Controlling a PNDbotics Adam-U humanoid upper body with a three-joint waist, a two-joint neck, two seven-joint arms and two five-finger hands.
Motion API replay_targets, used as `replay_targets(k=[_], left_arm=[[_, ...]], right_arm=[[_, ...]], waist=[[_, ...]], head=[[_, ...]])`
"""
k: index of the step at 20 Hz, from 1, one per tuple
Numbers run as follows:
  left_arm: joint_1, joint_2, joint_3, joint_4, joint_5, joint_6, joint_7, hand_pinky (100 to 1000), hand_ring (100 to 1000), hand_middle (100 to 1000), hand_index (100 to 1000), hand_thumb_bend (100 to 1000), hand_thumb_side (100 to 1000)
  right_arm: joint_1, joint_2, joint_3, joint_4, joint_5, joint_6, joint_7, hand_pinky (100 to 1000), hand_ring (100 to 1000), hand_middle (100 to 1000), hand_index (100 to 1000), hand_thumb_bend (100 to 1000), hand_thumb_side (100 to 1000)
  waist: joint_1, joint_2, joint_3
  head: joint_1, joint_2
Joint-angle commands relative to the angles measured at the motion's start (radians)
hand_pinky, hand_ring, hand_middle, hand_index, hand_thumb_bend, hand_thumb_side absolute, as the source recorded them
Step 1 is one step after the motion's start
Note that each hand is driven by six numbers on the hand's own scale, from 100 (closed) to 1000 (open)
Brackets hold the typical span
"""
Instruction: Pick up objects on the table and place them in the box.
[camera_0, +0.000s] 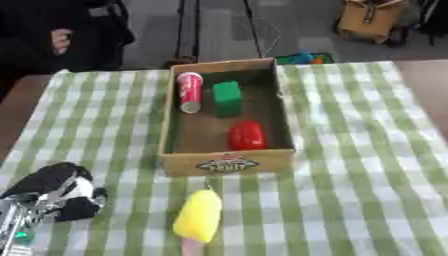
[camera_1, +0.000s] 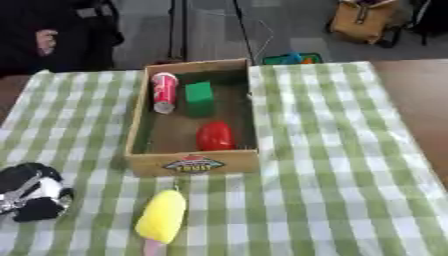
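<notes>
The counter (camera_0: 367, 150) is wearing a green and white checked cloth (camera_0: 350, 190), and sitting in the middle of it is an open cardboard box (camera_0: 226, 164) with a label on its near wall. Inside the box, a red and white can (camera_0: 189, 91) is lying along the left wall, a green block (camera_0: 227, 98) is sitting just beside it, and a red rounded thing (camera_0: 247, 135) is resting near the front wall. Out on the cloth just in front of the box, a yellow popsicle-shaped thing (camera_0: 199, 216) on a pink stick is lying untouched. The left robot hand (camera_0: 54, 192) is showing near the lower left corner, fingers around a black and white plush toy.
</notes>
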Motion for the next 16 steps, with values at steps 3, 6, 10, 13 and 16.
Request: replay_targets(k=[3, 6, 10, 13, 16], left_arm=[[0.031, -0.019, -0.014, 0.073, -0.002, 0.010, -0.026, 304, 578, 741, 772, 100, 609], [0.030, -0.018, -0.014, 0.077, -0.002, 0.010, -0.026, 304, 578, 735, 768, 100, 610], [0.030, -0.019, -0.015, 0.085, 0.000, 0.007, -0.026, 298, 587, 709, 726, 100, 611], [0.028, -0.019, -0.015, 0.086, -0.001, 0.004, -0.026, 287, 584, 689, 681, 100, 591], [0.027, -0.019, -0.015, 0.085, -0.001, 0.001, -0.026, 284, 583, 676, 657, 100, 579]], right_arm=[[-0.009, -0.013, -0.007, -0.024, -0.004, -0.017, -0.021, 422, 436, 318, 451, 100, 750], [-0.009, -0.013, -0.007, -0.024, -0.004, -0.016, -0.022, 422, 436, 318, 451, 100, 750], [-0.010, -0.013, -0.007, -0.024, -0.004, -0.017, -0.025, 423, 436, 318, 451, 100, 750], [-0.010, -0.013, -0.007, -0.024, -0.006, -0.016, -0.025, 422, 436, 318, 451, 100, 749], [-0.010, -0.013, -0.007, -0.024, -0.007, -0.015, -0.025, 423, 436, 318, 451, 100, 748]], waist=[[-0.011, -0.002, -0.003], [-0.012, -0.003, -0.003], [-0.012, -0.002, -0.004], [-0.012, -0.001, -0.005], [-0.012, 0.000, -0.005]], head=[[0.003, -0.012], [0.003, -0.014], [0.003, -0.015], [0.003, -0.015], [0.002, -0.015]])
